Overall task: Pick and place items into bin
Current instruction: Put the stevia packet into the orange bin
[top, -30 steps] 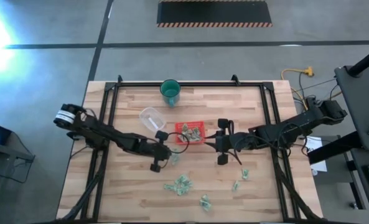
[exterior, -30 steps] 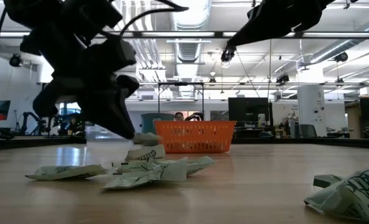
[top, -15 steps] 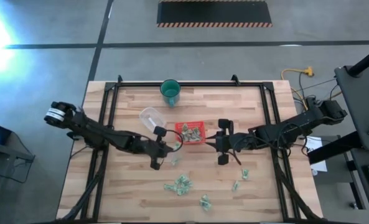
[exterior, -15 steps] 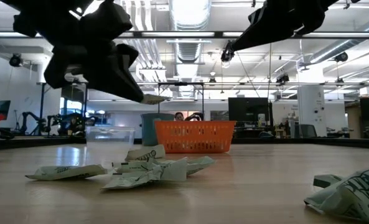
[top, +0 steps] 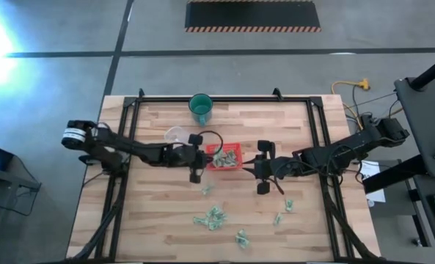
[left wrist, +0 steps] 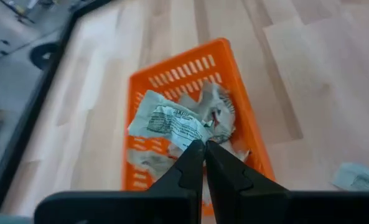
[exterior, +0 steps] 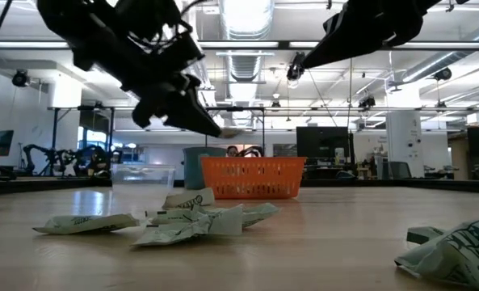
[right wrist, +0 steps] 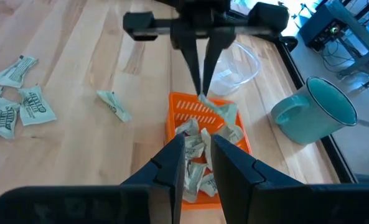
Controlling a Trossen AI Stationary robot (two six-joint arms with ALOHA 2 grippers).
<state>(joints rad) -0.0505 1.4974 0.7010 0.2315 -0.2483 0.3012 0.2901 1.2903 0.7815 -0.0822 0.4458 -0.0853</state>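
Observation:
My left gripper (top: 205,156) is shut on one pale-green crumpled wrapper (left wrist: 172,121) and hovers over the left end of the red tray (top: 235,147); the right wrist view shows it pointing down (right wrist: 203,90). The tray (right wrist: 173,102) holds several wrappers and stands flat on the table. More wrappers lie loose on the wood near the front (top: 210,218), (top: 240,236), (top: 287,205), and one (top: 206,189) lies just short of the tray. My right gripper (top: 246,167) waits nearly shut at the tray's right end. My left gripper pinches the wrapper by one edge (left wrist: 193,138) between its two fingertips, coming from above and slanting down toward the tray. The wrapper sticks out past the tips, lifted clear above the tray (exterior: 227,131).
A clear round container (top: 177,136) sits just left of the tray and a green cup (top: 200,108) stands near the far edge. Bare wood lies to the left and the far right of the tray. Black frame rails run along the table's sides.
My left gripper has risen from the table near the tray with a wrapper pinched in it and has moved toward the far edge, and it now stands over the tray's left end. The wrapper has been lifted clear of the wood. My right arm has kept still.

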